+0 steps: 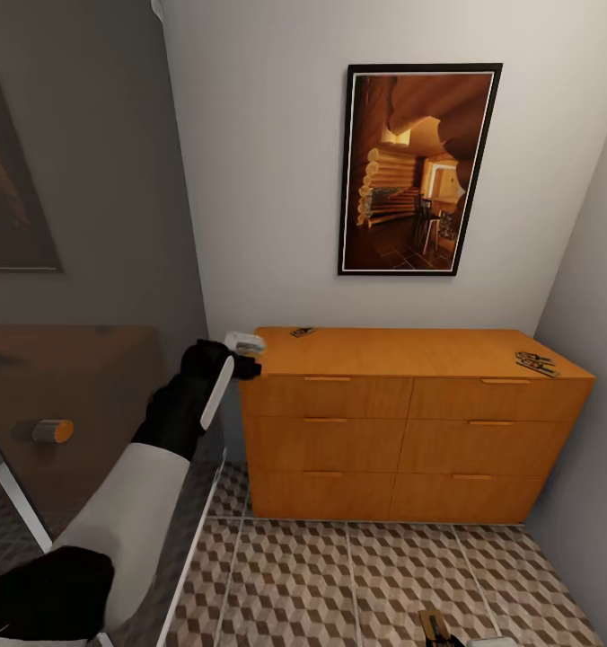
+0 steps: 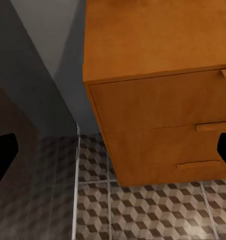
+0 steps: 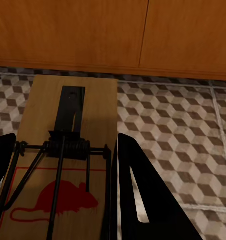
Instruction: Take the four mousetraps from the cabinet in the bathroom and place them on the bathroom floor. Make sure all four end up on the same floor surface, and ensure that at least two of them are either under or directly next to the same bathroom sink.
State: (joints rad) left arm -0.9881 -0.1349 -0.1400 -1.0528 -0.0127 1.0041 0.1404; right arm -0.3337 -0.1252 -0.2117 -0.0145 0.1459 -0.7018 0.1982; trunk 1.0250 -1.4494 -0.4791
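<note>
The orange-brown cabinet (image 1: 411, 422) stands against the far wall with its drawers shut. One mousetrap (image 1: 302, 332) lies at the back left of its top, and more dark wire traps (image 1: 535, 363) lie at the right end. My left gripper (image 1: 245, 355) hovers at the cabinet's top left corner, open, with its fingers (image 2: 2, 160) far apart and nothing between them. Low over the bathroom floor (image 1: 321, 575), my right gripper (image 3: 62, 192) is shut on a mousetrap (image 3: 72, 150) with a red mouse print, which also shows at the head view's bottom edge (image 1: 436, 626).
A framed picture (image 1: 418, 169) hangs above the cabinet. A dark glass panel (image 1: 70, 404) with a white frame runs along my left arm. A grey wall (image 1: 591, 296) closes off the right side. Patterned tiles (image 3: 183, 130) stretch in front of the cabinet.
</note>
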